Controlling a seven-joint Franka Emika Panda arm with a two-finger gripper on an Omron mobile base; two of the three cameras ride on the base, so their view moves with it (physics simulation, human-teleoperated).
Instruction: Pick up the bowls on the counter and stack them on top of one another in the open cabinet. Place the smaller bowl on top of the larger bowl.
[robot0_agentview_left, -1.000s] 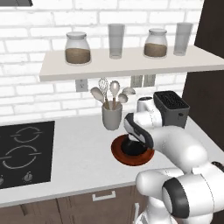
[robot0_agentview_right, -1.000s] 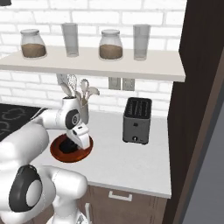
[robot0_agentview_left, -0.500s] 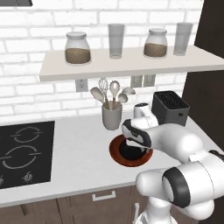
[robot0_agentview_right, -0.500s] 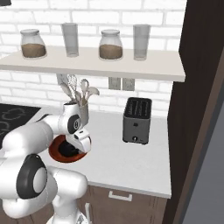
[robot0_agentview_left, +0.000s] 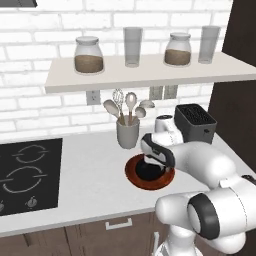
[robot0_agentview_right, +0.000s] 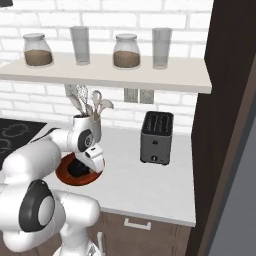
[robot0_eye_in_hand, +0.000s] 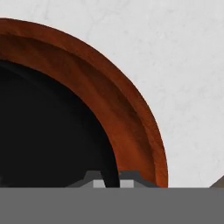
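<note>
Reddish-brown larger bowl (robot0_agentview_left: 150, 172) sits on counter (robot0_agentview_left: 90, 195), smaller bowl (robot0_eye_in_hand: 48, 140) nested inside, directly under end effector (robot0_eye_in_hand: 111, 178). Fingers straddle black rim; grip state: cannot tell. Neither bowl in open cabinet (robot0_agentview_right: 230, 100) yet; whole transfer remains.

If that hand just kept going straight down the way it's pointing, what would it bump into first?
Most likely the rim of the small black bowl, which sits inside the reddish-brown bowl. The hand points down with its fingertips either side of that rim, very near; whether they already touch is unclear.
</note>
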